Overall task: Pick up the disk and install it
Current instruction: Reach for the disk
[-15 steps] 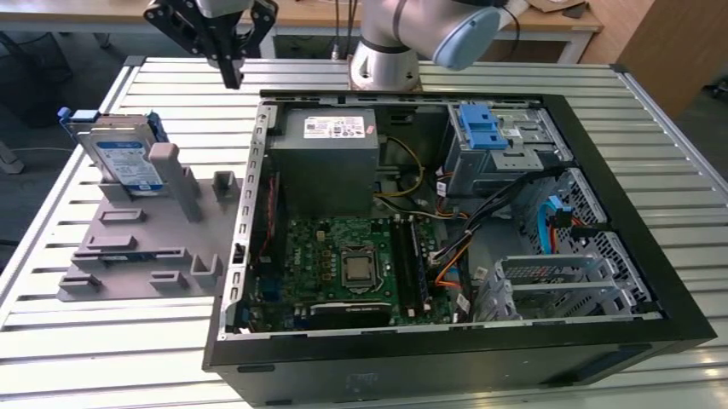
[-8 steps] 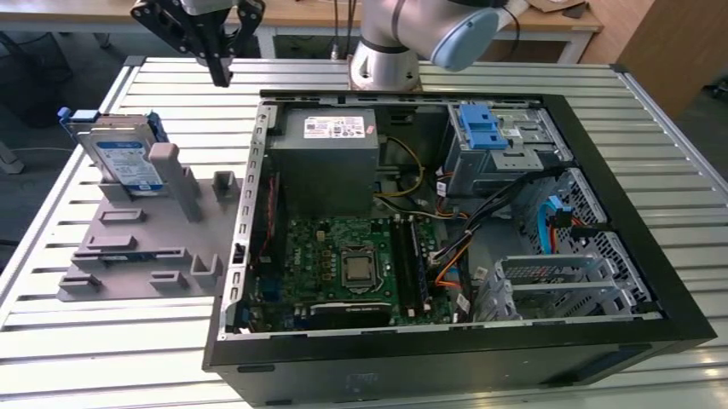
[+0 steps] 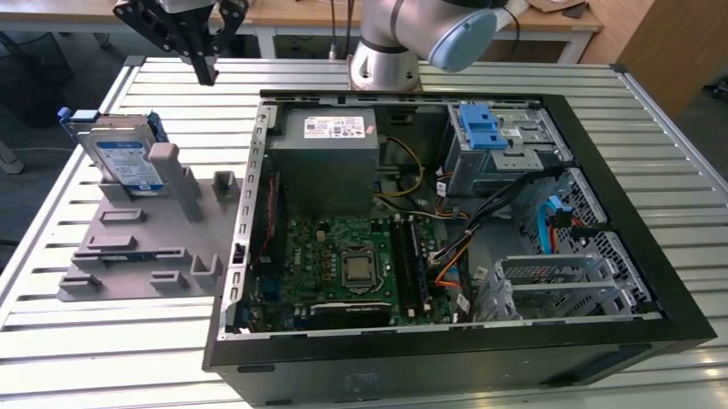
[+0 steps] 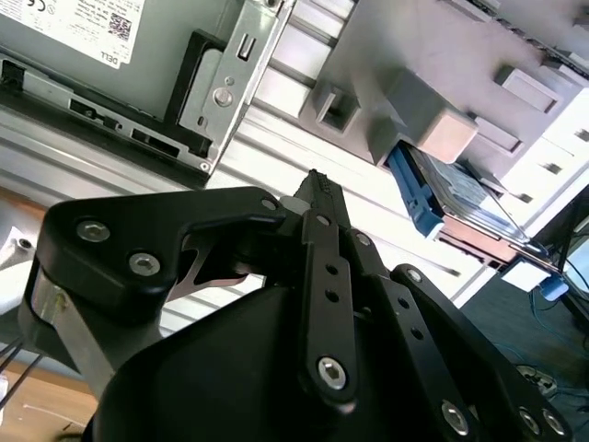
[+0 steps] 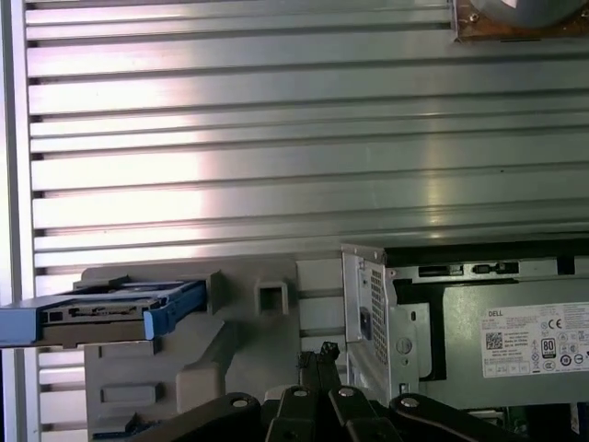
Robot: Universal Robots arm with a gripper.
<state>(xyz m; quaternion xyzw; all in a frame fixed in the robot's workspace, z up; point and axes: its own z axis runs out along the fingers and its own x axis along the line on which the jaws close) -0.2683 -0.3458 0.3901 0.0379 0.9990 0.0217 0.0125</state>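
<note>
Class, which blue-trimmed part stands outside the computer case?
The disk, upright on the grey fixture beside the computer case; the blue-latched drive cage sits inside it.

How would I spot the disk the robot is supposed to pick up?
Find the open black computer case. Beside it, on the exterior view's left, lies a grey plastic holder; the disk stands on edge at its far end, a silver slab with white-and-blue label and blue frame, unlike the plain grey posts beside it.

A silver bench of ribbed aluminium slats [image 3: 114,349] carries a flat grey plastic holder plate [image 3: 131,264] toward the exterior view's left. Just beside it lies a black open computer case [image 3: 455,362], and the arm's grey base [image 3: 384,72] stands at the far edge.
</note>
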